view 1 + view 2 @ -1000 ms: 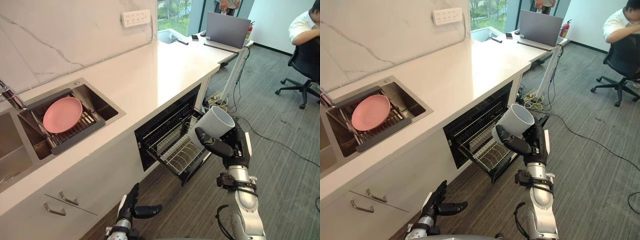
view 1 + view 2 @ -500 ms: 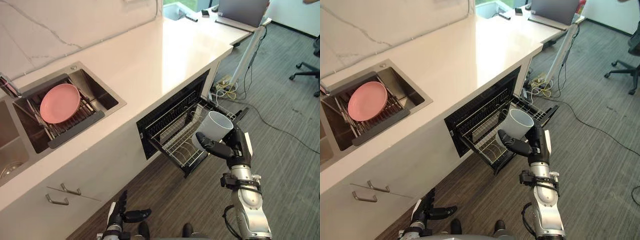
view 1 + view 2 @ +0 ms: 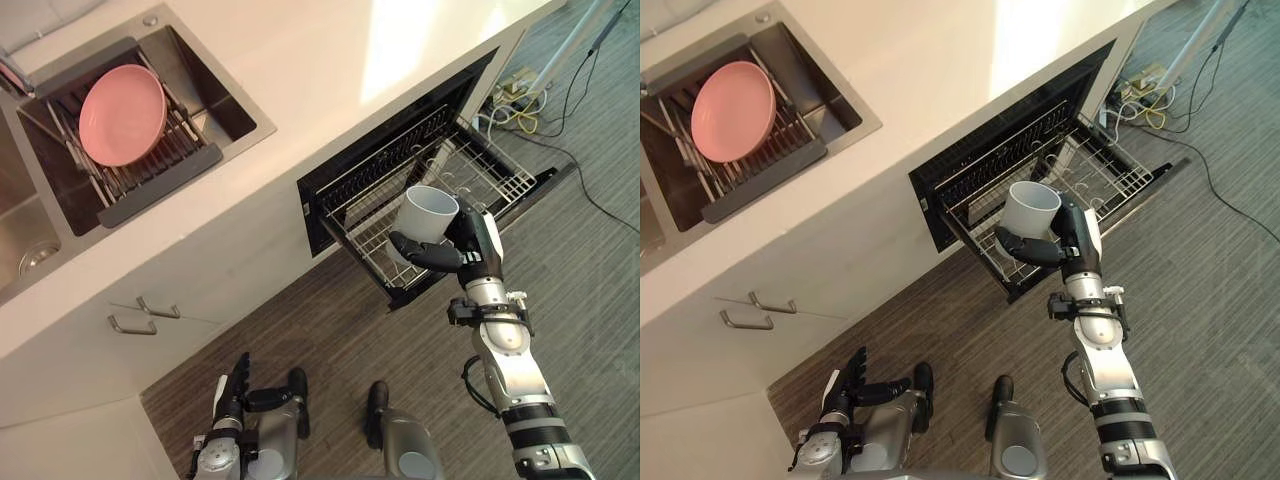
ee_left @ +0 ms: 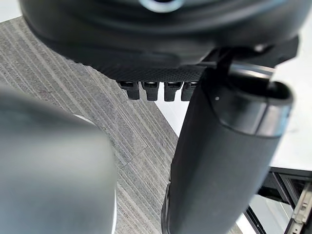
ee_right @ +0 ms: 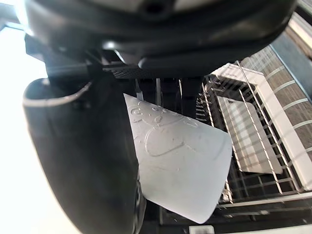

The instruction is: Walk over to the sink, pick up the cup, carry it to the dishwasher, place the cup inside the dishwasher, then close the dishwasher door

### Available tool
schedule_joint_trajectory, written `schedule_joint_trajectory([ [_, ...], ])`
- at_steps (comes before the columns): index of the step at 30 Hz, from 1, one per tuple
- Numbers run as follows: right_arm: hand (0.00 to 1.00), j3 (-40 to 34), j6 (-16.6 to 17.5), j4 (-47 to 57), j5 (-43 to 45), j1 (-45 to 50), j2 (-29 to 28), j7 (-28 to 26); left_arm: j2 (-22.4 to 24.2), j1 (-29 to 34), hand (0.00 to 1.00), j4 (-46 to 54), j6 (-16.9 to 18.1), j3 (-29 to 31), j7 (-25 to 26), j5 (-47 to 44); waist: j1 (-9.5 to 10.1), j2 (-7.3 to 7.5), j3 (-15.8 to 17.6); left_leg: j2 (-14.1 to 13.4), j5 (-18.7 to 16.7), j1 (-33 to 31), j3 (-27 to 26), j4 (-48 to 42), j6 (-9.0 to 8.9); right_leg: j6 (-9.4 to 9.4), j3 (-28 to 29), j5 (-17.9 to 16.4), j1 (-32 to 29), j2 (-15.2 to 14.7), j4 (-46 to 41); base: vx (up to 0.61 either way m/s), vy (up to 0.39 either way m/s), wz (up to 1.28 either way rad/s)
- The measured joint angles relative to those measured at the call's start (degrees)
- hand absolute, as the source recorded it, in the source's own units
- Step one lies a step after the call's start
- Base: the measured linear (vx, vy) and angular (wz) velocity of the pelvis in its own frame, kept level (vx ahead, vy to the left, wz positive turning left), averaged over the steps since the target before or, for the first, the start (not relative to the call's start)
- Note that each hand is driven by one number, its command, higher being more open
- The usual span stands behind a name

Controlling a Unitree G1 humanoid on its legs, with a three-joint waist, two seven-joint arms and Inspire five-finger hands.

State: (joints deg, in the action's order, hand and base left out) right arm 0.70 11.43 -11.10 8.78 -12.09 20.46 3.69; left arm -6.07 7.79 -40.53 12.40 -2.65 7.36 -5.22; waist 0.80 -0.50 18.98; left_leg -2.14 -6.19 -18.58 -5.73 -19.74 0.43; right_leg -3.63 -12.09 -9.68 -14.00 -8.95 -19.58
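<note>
A pale grey cup (image 3: 428, 213) stands upright in my right hand (image 3: 470, 245), whose thumb and fingers curl round its side. It hangs just above the near part of the dishwasher's pulled-out wire rack (image 3: 470, 182); the cup (image 5: 180, 163) shows against the rack (image 5: 253, 141) in the right wrist view. The dishwasher (image 3: 1010, 160) sits under the white counter (image 3: 330, 60), its dark front open. My left hand (image 3: 236, 385) hangs low by the floor with straight fingers (image 4: 156, 90) and holds nothing.
A pink plate (image 3: 122, 113) lies on a rack in the steel sink (image 3: 215, 95) at the left. Two cupboard handles (image 3: 143, 315) sit below the counter. Cables (image 3: 520, 105) lie on the striped carpet at the right of the dishwasher.
The camera has tipped down and moved closer to the counter. My right hand has carried the cup lower, over the rack's near part. The left hand still hangs low.
</note>
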Motion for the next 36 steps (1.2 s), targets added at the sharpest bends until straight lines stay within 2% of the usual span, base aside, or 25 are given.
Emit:
schedule_joint_trajectory([
  [4, 0.00, 0.6, -0.1, -4.0, 0.0, -6.0, 2.3, 0.1, -0.2, -1.4, 1.00, 0.4, 0.6, 0.0, 0.0, -0.5, 0.14, 0.05, 1.9, 0.0, -1.3, -3.3, 0.7, -4.0, 0.15, 0.03, -0.4, -1.8, -3.0, -0.7, -4.3, -0.04, 0.004, 0.09],
  [8, 0.00, 2.5, -0.2, -7.8, 0.0, -13.2, 7.0, 0.4, -0.5, -2.5, 1.00, 1.9, 1.1, 0.1, 0.0, -0.5, 0.20, 0.10, 4.5, 0.0, -2.5, -6.3, 1.5, -7.9, 0.15, 0.15, -0.7, -3.3, -5.6, -1.2, -8.3, -0.06, -0.006, 0.08],
  [14, 0.00, 6.7, -1.4, -15.7, 0.0, -24.7, 13.1, 0.9, -1.0, -4.6, 1.00, 2.3, 1.6, 0.1, 0.1, -0.9, 1.29, 0.09, 5.5, -0.4, -3.7, -11.6, 2.2, -12.7, 0.29, 0.55, -0.9, -4.7, -10.5, -1.5, -13.0, -0.05, -0.010, 0.04],
  [20, 0.00, 11.5, -2.1, -20.7, 0.0, -31.6, 16.4, 0.2, -1.2, -5.7, 1.00, 2.1, 2.1, 0.0, 0.2, -2.3, 1.80, -0.03, 6.1, -0.3, -3.8, -14.1, 3.5, -14.5, 0.37, 0.73, -2.0, -5.1, -12.0, -1.7, -14.5, -0.04, -0.005, 0.09],
  [28, 0.00, 17.7, -3.8, -30.4, -3.7, -37.9, 17.8, -1.3, -1.2, -7.8, 1.00, 1.3, 2.7, -0.2, 0.9, -2.8, 3.31, 0.02, 6.6, 0.0, -3.7, -16.6, 4.3, -15.3, 0.38, 0.91, -2.5, -5.6, -14.1, -2.1, -15.8, -0.01, -0.017, 0.05],
  [36, 0.00, 18.3, -5.3, -39.4, -9.3, -42.7, 17.8, -1.3, -0.5, -9.7, 1.00, 0.8, 2.8, -1.2, 1.4, -3.2, 4.65, -0.26, 7.3, 0.4, -3.6, -17.9, 5.3, -15.4, 0.26, 0.96, -3.8, -5.8, -14.7, -2.5, -16.0, 0.01, -0.016, 0.07],
])
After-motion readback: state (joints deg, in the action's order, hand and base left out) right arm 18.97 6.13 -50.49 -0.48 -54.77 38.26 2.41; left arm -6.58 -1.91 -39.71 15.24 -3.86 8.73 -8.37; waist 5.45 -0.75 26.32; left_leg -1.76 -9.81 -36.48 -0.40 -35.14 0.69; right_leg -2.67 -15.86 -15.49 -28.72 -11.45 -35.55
